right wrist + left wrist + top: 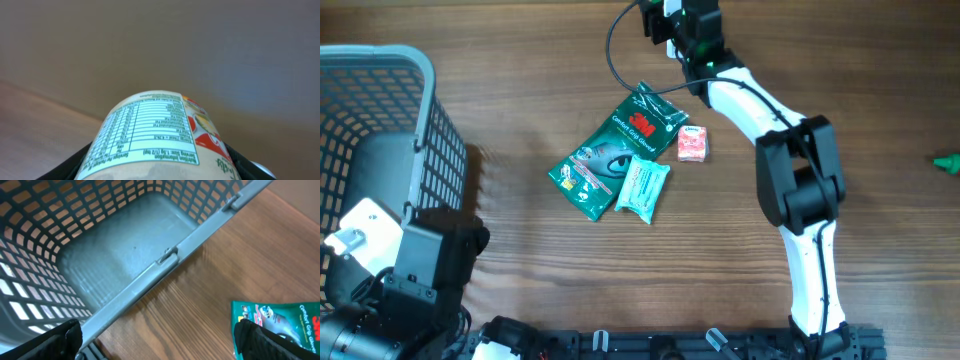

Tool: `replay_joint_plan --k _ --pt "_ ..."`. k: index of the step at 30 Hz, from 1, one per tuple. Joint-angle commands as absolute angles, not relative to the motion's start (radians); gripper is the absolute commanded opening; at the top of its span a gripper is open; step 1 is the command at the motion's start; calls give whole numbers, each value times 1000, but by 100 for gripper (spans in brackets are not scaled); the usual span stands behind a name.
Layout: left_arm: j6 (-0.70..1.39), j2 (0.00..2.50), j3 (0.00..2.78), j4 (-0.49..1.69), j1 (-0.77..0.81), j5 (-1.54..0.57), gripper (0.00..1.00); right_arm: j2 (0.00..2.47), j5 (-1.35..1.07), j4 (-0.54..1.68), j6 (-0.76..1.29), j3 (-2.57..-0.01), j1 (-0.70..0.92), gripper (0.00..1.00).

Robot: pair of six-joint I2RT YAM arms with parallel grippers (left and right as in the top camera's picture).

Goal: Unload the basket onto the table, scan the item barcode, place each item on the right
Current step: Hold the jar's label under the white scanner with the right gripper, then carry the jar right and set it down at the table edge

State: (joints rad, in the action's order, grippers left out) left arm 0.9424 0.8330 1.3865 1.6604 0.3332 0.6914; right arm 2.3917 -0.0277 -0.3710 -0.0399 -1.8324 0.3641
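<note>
I see right gripper [160, 172] pinching round labelled container [155, 132], raised at far side of table [520, 80]. Long axis points ahead out of jaws; nutrition panel faces camera, barcode not visible. Left gripper [160, 347] spread wide, empty, over basket [165, 262] rim, well apart. Packets and small box on wood between arms.

Between the fingers [55, 340] of the left gripper [157, 332], the gap is crossed by the basket rim [170, 262]. Bare table [260, 255] is left open past it, and a green packet [280, 312] lies just beside one finger. The right gripper [160, 167] is filled by a labelled container [150, 125], and open space is seen beyond its fingertips.
</note>
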Motion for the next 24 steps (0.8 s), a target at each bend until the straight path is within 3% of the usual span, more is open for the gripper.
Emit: replay_joint_plan --k 1,8,11,15,22,24 --pt "958 831 1386 1658 329 707 100 2447 38 -492 -22 -1851 327 49" --pt "958 831 1386 1658 329 707 100 2453 0 -496 33 -1852 284 49" --pt "958 831 1386 1658 329 707 100 2353 11 -369 75 -1852 268 48" --pt "958 831 1386 1658 329 707 100 2140 38 -51 63 -1852 157 46" --pt "958 831 1386 1658 329 707 100 1961 54 861 217 -1847 -267 44" --pt "958 831 1386 1658 329 707 100 1977 56 899 210 -1807 -400 49"
